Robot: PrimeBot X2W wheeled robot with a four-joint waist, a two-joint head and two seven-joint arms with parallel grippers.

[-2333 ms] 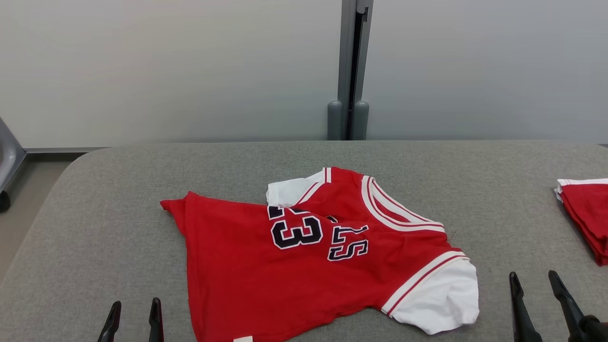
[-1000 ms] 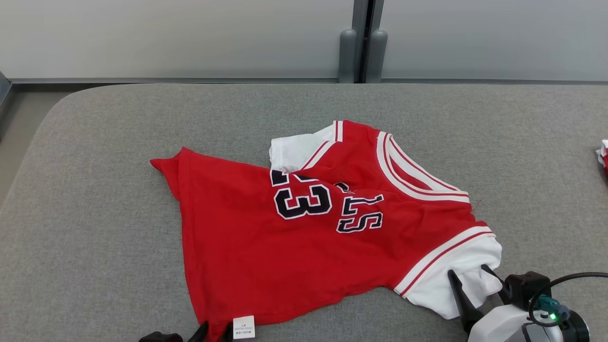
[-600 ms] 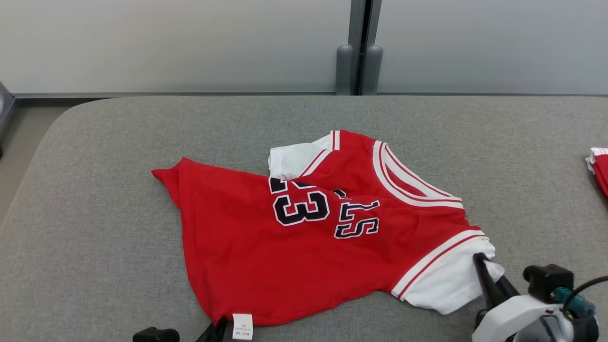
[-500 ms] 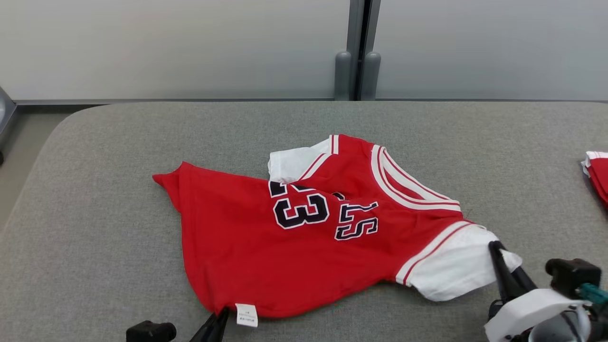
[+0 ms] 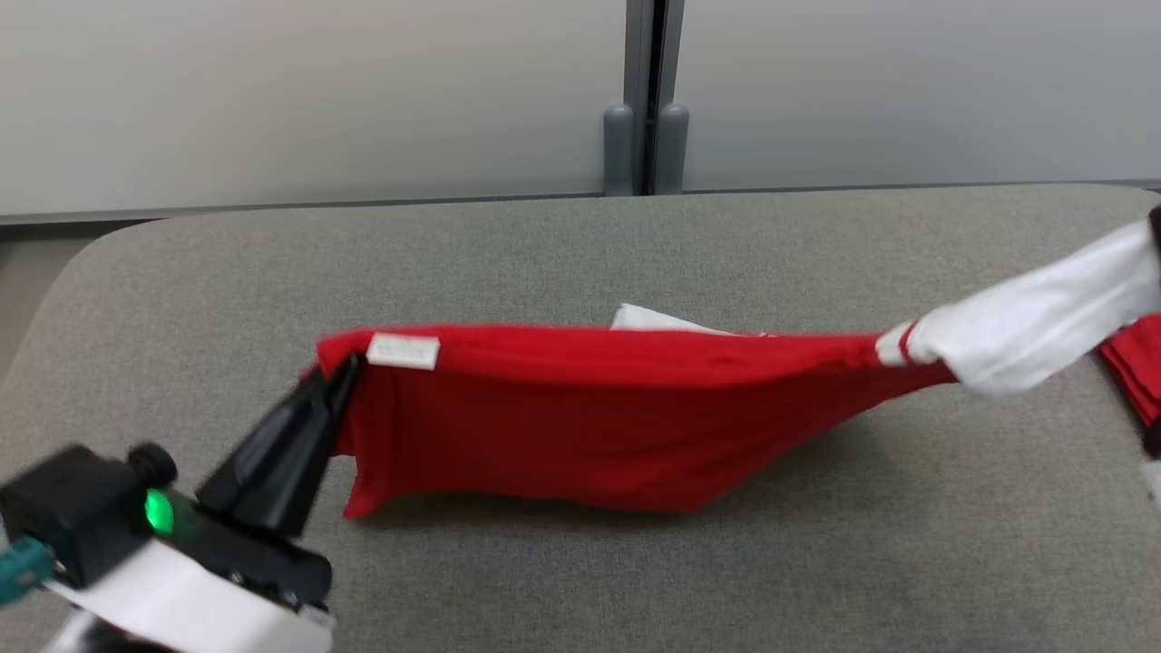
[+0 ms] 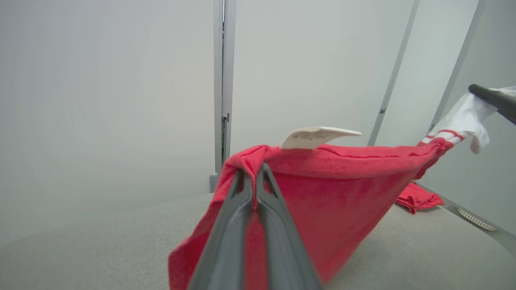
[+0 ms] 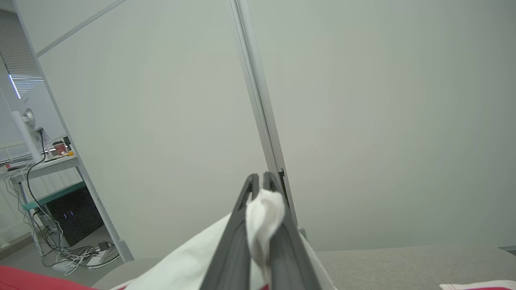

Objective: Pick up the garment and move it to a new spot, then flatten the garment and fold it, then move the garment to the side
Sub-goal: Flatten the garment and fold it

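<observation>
The red jersey with white sleeves hangs stretched above the grey table, its lower edge sagging to the surface. My left gripper is shut on the red hem corner beside the white label; the left wrist view shows the same grip pinching the red cloth. The white sleeve is pulled taut toward the right edge. In the right wrist view my right gripper is shut on the white sleeve fabric.
Another folded red garment lies at the table's right edge, also seen as a red pile in the left wrist view. A pale partition wall with a grey post runs behind the table. A desk with cables stands off the left.
Both grippers closed on the jersey, left on the hem corner, right on the white sleeve, and lifted it off the table, stretching it between them. The head view has also shifted.
</observation>
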